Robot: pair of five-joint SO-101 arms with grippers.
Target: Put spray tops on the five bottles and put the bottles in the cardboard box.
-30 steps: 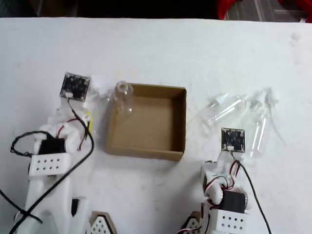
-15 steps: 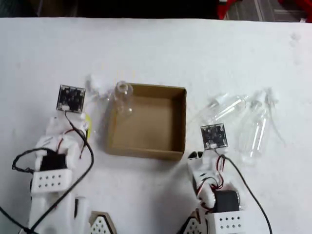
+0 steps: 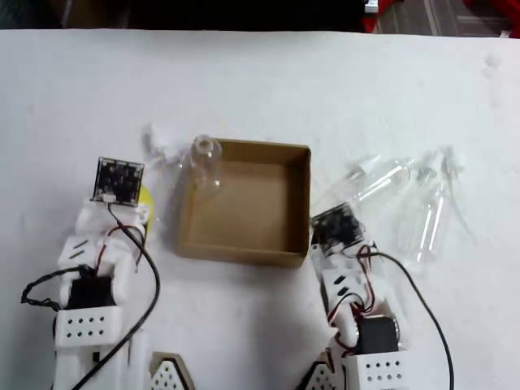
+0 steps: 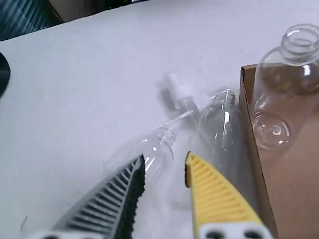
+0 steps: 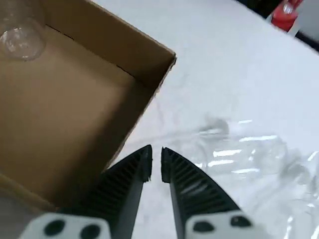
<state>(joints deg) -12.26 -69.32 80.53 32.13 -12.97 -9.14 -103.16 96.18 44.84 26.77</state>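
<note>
The cardboard box (image 3: 280, 244) sits mid-table, and one clear uncapped bottle (image 3: 205, 160) stands in its far left corner. Left of the box lie two more clear bottles (image 4: 152, 149) (image 4: 222, 122) and a white spray top (image 4: 177, 88). My left gripper (image 4: 163, 164) hovers open just short of them, one finger grey, one yellow, with nothing between. Further clear bottles (image 3: 380, 180) (image 3: 428, 215) lie right of the box. My right gripper (image 5: 155, 155) hangs by the box's near right corner (image 5: 167, 57), shut and empty.
The left arm (image 3: 120, 179) stands near the box's left side and the right arm (image 3: 335, 227) close against its near right corner. White tabletop stretches beyond the box to the far edge. A red object (image 5: 284, 12) lies far off past the right-hand bottles.
The left arm has drawn back toward the near edge, away from the spray top. The right arm has moved left, from beside the right-hand bottles to the box's corner.
</note>
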